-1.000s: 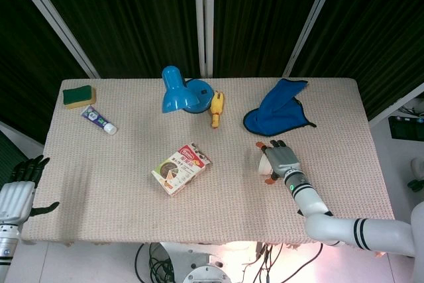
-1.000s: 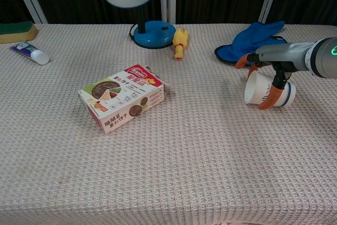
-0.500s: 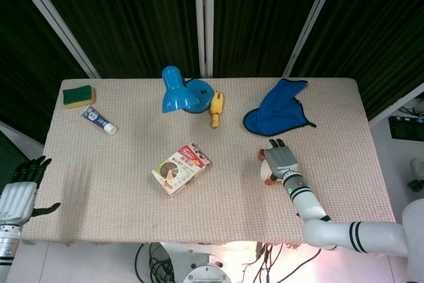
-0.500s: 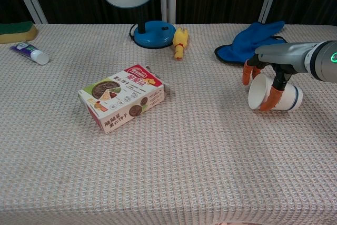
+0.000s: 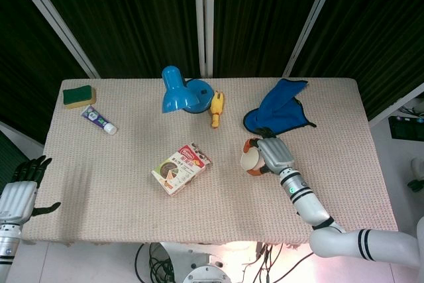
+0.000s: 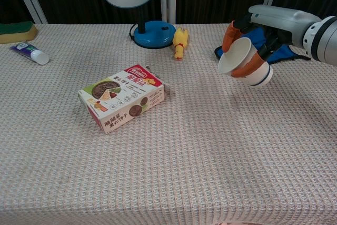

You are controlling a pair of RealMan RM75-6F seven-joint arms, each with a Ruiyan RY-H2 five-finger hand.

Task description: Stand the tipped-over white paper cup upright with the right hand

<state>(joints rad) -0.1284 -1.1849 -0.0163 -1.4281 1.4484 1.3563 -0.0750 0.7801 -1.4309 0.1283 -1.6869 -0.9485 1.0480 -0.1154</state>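
Print is seen on the snack box (image 6: pixel 125 96) mid-table and on the tube (image 6: pixel 30 52) near the table's left edge; neither can be read.

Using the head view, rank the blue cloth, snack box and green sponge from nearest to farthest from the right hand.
From the right hand:
1. Blue cloth, just behind it.
2. Snack box, to its left, mid-table.
3. Green sponge, far-left back corner.

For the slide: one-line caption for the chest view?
Right hand holds the white paper cup tilted above the woven table, mouth toward the snack box.
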